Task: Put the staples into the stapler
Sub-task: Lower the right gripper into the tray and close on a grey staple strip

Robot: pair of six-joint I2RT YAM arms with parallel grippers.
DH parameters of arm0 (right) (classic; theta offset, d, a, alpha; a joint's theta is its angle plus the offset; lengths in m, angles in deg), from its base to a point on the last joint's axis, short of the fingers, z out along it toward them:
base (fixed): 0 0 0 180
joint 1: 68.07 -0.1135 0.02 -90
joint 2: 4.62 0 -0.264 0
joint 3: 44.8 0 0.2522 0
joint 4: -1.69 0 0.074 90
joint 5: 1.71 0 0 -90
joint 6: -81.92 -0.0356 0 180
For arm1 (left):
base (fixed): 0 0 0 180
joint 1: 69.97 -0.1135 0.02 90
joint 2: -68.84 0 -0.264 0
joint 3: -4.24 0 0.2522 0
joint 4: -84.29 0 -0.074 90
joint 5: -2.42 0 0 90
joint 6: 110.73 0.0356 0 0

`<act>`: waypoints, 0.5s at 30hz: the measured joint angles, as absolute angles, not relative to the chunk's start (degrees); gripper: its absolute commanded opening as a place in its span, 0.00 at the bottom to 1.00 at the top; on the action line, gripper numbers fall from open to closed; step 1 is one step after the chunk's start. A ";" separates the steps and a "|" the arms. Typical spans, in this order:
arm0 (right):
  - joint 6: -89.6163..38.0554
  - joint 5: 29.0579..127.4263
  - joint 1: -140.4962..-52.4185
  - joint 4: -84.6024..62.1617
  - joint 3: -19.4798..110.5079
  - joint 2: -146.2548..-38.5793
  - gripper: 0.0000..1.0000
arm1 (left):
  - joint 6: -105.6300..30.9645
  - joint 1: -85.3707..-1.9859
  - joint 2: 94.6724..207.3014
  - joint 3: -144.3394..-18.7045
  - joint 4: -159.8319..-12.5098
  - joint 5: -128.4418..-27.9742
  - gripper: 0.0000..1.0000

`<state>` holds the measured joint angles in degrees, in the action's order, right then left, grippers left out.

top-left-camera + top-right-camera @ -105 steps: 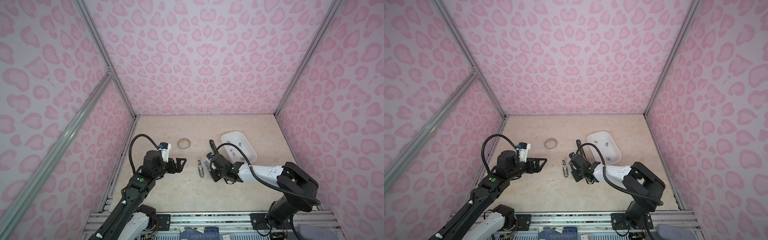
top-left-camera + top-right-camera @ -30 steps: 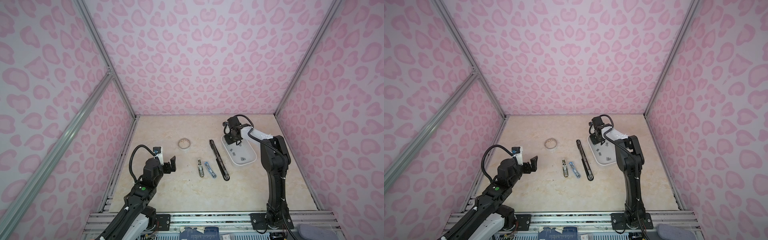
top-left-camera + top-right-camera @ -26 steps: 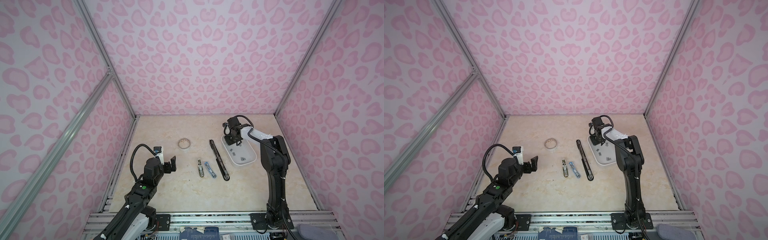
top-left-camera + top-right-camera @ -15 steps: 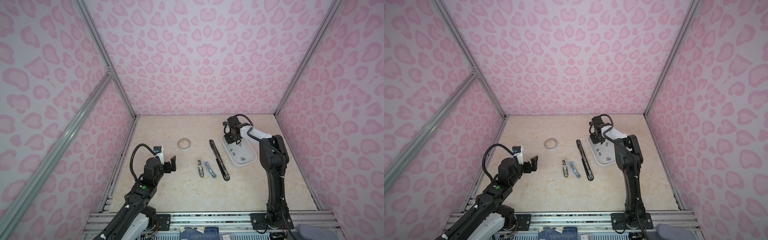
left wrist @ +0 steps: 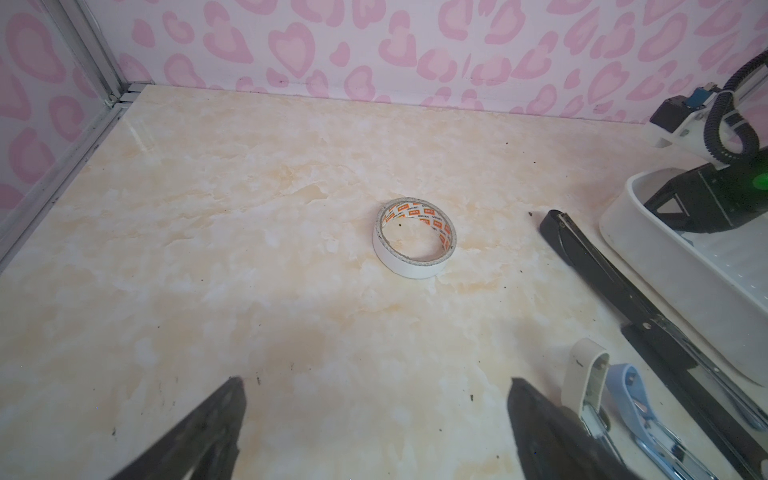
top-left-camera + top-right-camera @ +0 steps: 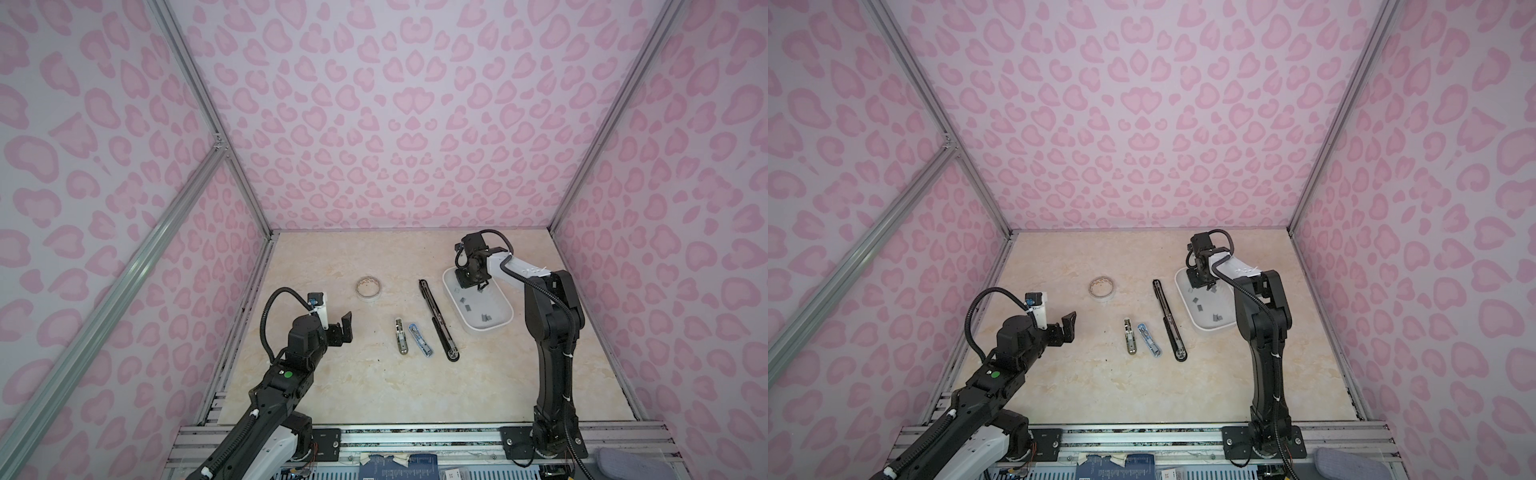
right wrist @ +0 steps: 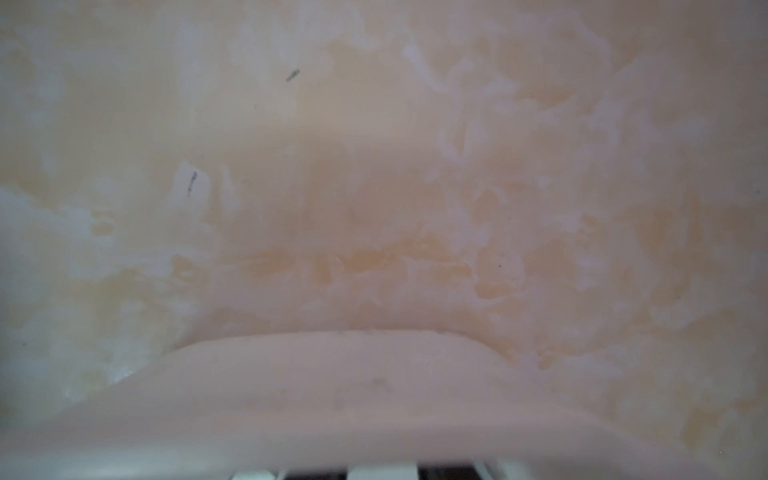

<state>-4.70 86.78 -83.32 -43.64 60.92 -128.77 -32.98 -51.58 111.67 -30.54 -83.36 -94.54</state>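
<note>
Several small grey staples [image 6: 468, 308] [image 6: 1200, 307] lie loose in a white tray [image 6: 505, 305] [image 6: 1183, 299] [image 5: 665, 266]. Three staplers lie left of it: a long black stapler [image 6: 438, 320] [image 6: 1169, 320] [image 5: 615, 282], a small blue stapler [image 6: 420, 340] [image 6: 1149, 338] [image 5: 631, 399] and a small cream stapler [image 6: 401, 336] [image 6: 1130, 336] [image 5: 582, 374]. My right gripper [image 6: 469, 287] [image 6: 1202, 286] points down into the tray's far end, among staples; its jaws are hidden. The right wrist view shows mostly the tabletop, with the blurred tray rim [image 7: 332, 395] along the bottom. My left gripper [image 6: 338, 330] [image 6: 1065, 328] [image 5: 374, 386] hovers open and empty, left of the staplers.
A roll of white tape [image 6: 368, 286] [image 6: 1102, 287] [image 5: 414, 237] lies on the marble tabletop behind the staplers. Pink patterned walls close in the back and both sides. An aluminium rail runs along the front edge.
Over the last seconds my right arm left the staplers and reached into the tray's far end, while my left arm drew back. In the last second both barely moved.
</note>
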 measured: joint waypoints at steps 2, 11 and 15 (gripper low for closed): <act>-5.62 86.78 -83.32 -44.01 60.14 -128.14 0.33 | -32.98 -51.58 111.65 -30.54 -83.36 -94.43 0.99; -8.44 86.99 -83.32 -43.23 56.31 -126.04 0.28 | -33.00 -51.58 111.13 -30.54 -83.36 -93.82 0.99; -9.01 87.15 -83.32 -43.07 55.83 -125.78 0.26 | -33.15 -51.58 110.91 -30.54 -83.36 -93.73 0.99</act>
